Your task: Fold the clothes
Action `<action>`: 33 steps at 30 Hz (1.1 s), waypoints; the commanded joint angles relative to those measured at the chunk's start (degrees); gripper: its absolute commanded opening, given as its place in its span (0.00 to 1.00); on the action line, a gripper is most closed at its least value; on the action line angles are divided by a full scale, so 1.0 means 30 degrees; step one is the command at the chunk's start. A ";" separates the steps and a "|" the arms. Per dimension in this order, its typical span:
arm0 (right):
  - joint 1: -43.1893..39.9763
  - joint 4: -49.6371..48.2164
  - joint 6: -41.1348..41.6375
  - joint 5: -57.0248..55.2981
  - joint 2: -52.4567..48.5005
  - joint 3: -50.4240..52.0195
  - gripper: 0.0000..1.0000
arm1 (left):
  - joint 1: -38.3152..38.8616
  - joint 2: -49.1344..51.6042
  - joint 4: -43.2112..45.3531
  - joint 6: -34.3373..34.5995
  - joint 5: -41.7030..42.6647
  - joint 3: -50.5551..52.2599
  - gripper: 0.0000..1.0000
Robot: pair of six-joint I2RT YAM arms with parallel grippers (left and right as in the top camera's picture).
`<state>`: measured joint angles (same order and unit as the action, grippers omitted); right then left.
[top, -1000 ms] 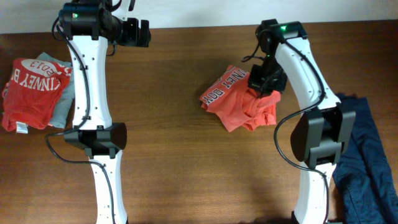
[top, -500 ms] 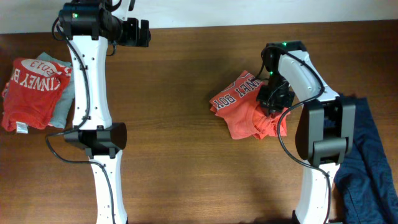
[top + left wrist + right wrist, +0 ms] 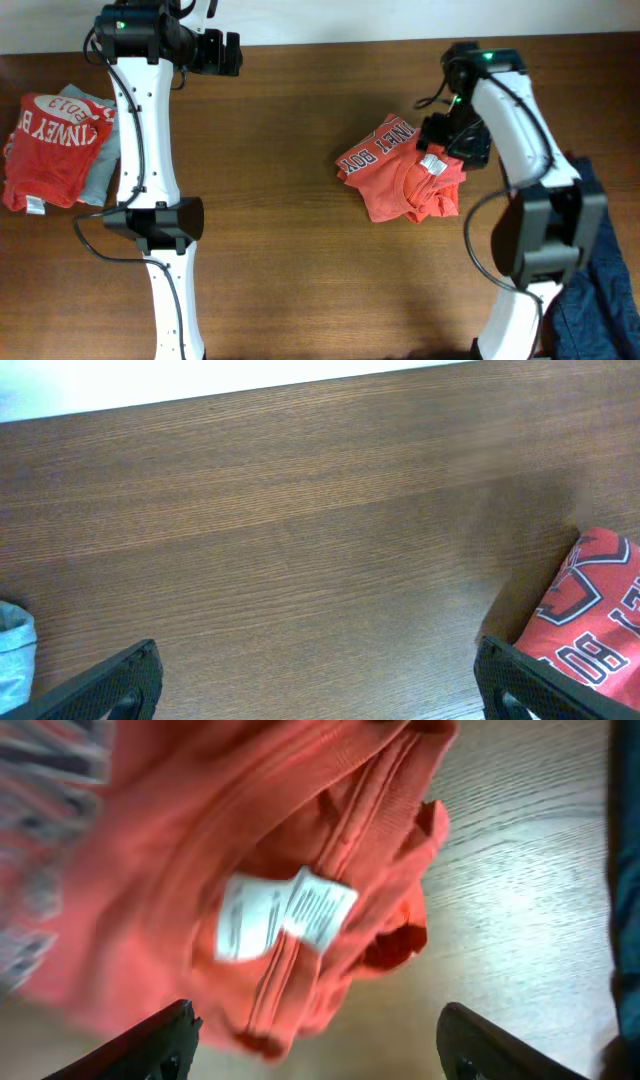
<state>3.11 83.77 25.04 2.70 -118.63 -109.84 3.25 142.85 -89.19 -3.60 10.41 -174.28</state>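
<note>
A crumpled orange-red shirt (image 3: 400, 180) with dark lettering lies on the wooden table, right of centre. My right gripper (image 3: 455, 135) hovers just above the shirt's far right edge, open and holding nothing. In the right wrist view the shirt (image 3: 230, 870) fills the left, its white tags (image 3: 285, 910) showing, and the right gripper (image 3: 315, 1050) stands wide over the shirt's hem. My left gripper (image 3: 225, 52) is open near the table's back edge, far from the cloth. In the left wrist view the left gripper (image 3: 320, 690) spans bare wood, with the shirt (image 3: 590, 620) at the right.
At the far left a folded red printed shirt (image 3: 50, 150) lies on a grey-blue garment (image 3: 100, 175). A dark blue garment (image 3: 590, 270) lies at the right edge beside the right arm's base, and it shows in the right wrist view too (image 3: 625, 870).
The right gripper dragged the orange-red shirt a little rightward, then opened and let it go, lifting back and to the right. The left arm has not moved.
</note>
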 commanded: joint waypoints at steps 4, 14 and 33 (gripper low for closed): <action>-0.1457 -0.0350 -0.1960 0.0386 0.0889 -0.0321 0.81 | 0.0262 0.0073 -0.0969 -0.1319 0.2827 0.0007 0.99; -0.7927 -0.2463 -0.3774 0.2426 0.0889 -0.1253 0.83 | 0.6331 0.1319 -0.2426 -0.4845 0.4175 0.0022 0.98; -1.1169 -0.2594 -0.4911 0.4058 0.0882 -0.1246 0.84 | 1.5824 0.5814 0.0787 -0.0903 -0.1428 0.0022 0.94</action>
<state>-30.30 76.16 10.90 13.89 -116.42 -112.44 49.84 160.16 -89.80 -12.19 7.55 -174.15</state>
